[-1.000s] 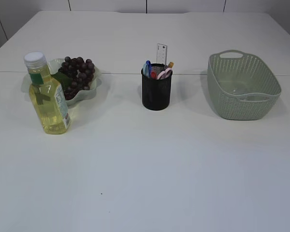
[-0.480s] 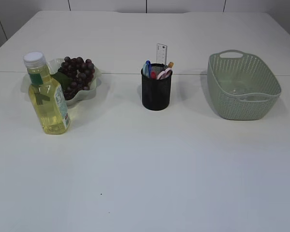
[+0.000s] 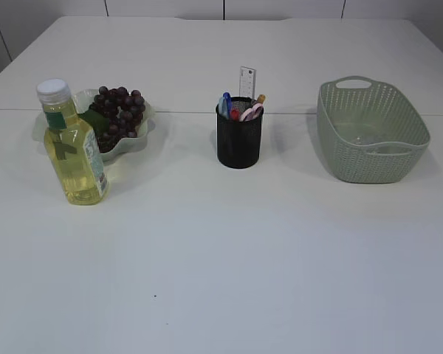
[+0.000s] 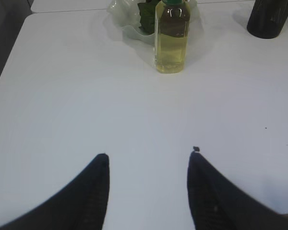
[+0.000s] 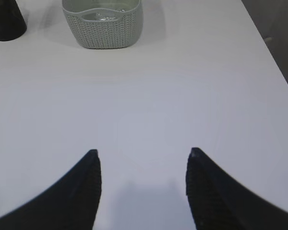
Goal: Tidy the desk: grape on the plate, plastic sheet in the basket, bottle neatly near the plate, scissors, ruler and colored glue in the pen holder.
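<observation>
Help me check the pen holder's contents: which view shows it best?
The exterior view: the whole pen holder with ruler sticking out. The left wrist view catches only its side at the top corner; the right wrist view, a cropped corner.

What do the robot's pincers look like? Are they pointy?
Only the fingertips show, in the two wrist views. The left pincer has two black, matte fingers that are wide at the bottom and narrow to a rounded point, a bit like shark fins. The right pincer looks the same, with two black tapering fingers. No cables, markings or arm parts are in view.
</observation>
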### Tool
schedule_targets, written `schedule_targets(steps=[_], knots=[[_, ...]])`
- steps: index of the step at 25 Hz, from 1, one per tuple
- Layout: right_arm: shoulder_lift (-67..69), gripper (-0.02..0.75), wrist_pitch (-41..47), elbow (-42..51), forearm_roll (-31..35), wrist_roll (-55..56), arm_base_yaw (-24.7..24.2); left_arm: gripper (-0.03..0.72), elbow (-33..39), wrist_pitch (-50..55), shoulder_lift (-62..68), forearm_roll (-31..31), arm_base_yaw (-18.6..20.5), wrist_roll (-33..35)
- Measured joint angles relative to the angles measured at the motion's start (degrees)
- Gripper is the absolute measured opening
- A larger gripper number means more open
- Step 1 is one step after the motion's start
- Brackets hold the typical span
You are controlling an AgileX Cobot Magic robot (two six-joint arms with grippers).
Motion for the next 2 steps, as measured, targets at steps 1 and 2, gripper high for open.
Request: schedule_targets(steps=[1,2], knots=[[0.0,0.448,0.0,0.0,0.0,0.0,0.0,0.382,0.0,0.0,0.0,0.0,0.0,0.0],[0.0,0.448,0.0,0.0,0.0,0.0,0.0,0.382,0.0,0.0,0.0,0.0,0.0,0.0]])
